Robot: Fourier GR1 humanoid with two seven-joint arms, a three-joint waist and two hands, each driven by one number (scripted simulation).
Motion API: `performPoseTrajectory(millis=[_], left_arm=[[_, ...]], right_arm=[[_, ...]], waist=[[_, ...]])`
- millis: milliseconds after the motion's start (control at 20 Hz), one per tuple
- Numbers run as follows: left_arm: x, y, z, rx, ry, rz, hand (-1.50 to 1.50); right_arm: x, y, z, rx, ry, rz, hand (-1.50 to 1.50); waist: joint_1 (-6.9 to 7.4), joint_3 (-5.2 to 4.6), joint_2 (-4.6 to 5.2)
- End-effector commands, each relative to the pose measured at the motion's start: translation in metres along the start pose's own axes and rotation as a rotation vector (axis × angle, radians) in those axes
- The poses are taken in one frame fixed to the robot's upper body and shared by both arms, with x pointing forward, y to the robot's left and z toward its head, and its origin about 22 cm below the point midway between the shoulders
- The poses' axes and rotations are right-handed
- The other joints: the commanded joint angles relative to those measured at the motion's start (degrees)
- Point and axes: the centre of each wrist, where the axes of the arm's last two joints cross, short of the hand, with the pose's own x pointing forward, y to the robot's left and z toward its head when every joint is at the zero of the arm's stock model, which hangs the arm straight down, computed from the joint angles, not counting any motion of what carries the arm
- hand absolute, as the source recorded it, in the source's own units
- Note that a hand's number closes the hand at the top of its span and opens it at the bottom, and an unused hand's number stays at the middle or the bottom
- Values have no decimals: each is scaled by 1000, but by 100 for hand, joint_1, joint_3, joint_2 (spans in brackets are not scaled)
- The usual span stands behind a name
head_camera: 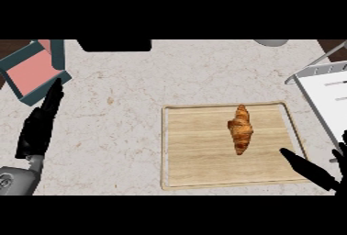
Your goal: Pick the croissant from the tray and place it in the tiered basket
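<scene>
Step in hand, as I read it: the reach, nothing grasped yet.

Croissant [240, 130] lies on the wooden tray [196, 151], near the tray's centre, long axis 12 to 6, tips at both ends. Nothing touching it.

Right hand [310, 172] is released, fingers straight and spread, over the tray's corner at 4 o'clock from the croissant and apart from it. Left hand [39, 125] is also released, turned on its edge far out at 9 o'clock. Leave it there.

Suggested approach:
- Bring the right hand in toward 10 o'clock and come down over the fat middle, not a tip.
- Set thumb and fingers across the short axis, 3 and 9 o'clock sides. The pastry tapers, so an end grip would likely slip.
- Lift straight up to clear the tray's raised rim before translating.
- Tiered basket [325, 94] sits at 2 o'clock, just past the tray's right edge. Short carry, but its grey rim looks raised, so go over it, not through.
</scene>
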Motion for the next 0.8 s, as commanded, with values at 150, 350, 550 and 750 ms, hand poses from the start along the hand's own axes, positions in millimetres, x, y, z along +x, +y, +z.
performPoseTrajectory(millis=[150, 350, 550, 750], left_arm=[[6, -4, -5, -23, -15, 11, 0], [12, -5, -7, -28, -29, 10, 0], [5, -2, -3, -31, -15, 3, 0], [12, -13, -5, -48, -22, 10, 0]], right_arm=[[53, -12, 21, 147, 136, 289, -150], [112, -12, 7, 85, 213, 274, -150], [121, -2, 2, 153, 284, 303, -150], [115, 26, -4, 217, 351, 334, -150]], waist=[[168, 16, 28], [277, 38, 30], [281, 35, 19], [286, 39, 23]])
